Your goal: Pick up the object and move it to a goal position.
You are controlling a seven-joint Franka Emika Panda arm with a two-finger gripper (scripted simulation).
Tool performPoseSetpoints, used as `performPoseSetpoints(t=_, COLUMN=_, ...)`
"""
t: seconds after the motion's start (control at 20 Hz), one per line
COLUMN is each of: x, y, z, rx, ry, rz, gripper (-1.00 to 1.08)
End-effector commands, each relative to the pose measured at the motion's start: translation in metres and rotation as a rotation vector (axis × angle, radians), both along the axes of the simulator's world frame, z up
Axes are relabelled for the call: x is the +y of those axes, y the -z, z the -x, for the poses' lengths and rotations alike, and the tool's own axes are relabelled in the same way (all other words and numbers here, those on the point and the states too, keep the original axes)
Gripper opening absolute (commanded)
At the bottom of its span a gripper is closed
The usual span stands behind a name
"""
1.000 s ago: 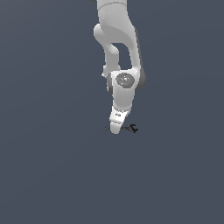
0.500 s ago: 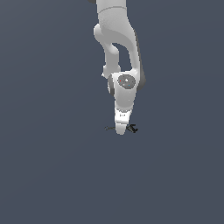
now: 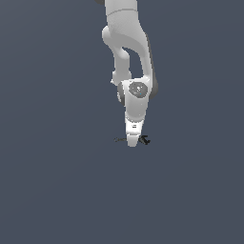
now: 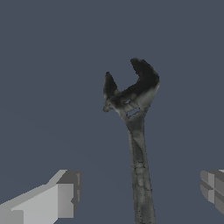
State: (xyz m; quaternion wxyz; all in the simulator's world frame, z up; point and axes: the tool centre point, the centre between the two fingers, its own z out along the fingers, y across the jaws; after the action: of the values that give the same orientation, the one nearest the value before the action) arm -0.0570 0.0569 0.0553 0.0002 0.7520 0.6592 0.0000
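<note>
The gripper [image 4: 140, 192] is seen spread wide in the wrist view, with one pale grey finger [image 4: 57, 199] well to one side of the object [image 4: 133, 113] and the other finger [image 4: 213, 188] well to the other side; neither finger is touching it. The object's thin shaft passes between the two fingers, nearer to the middle of the gap than to either pad, and its darker hooked, wrench-like head lies beyond the fingertips.

In the exterior view the white arm [image 3: 129, 57] is shown reaching down from above, and the gripper [image 3: 133, 141] is lowered over the dark grey desk [image 3: 52, 190]. The object [image 3: 144, 140] is laid flat on the desk directly under the gripper: its black hooked end shows just to the exterior view's right of the gripper tip, and a faint thin stretch of its shaft shows just to the exterior view's left. The middle of the object is hidden behind the gripper body in that view. Whether the fingertips touch the desk cannot be told.
</note>
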Motion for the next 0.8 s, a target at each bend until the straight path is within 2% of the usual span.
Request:
performPoseSetpoints(t=0.0, x=0.0, y=0.006, z=0.0, rx=0.001, ry=-0.001, rz=0.0, gripper=1.0)
performPoseSetpoints(t=0.4, x=0.0, y=0.041, z=0.001, rx=0.001, ry=-0.005, rz=0.0, gripper=1.0)
performPoseSetpoints(t=0.65, x=0.0, y=0.048, z=0.001, rx=0.001, ry=-0.005, rz=0.0, gripper=1.0)
performPoseSetpoints(t=0.7, x=0.0, y=0.048, z=0.001, rx=0.001, ry=-0.005, rz=0.0, gripper=-1.0)
performPoseSetpoints(t=0.75, x=0.0, y=0.048, z=0.001, rx=0.001, ry=-0.005, rz=0.0, gripper=-1.0)
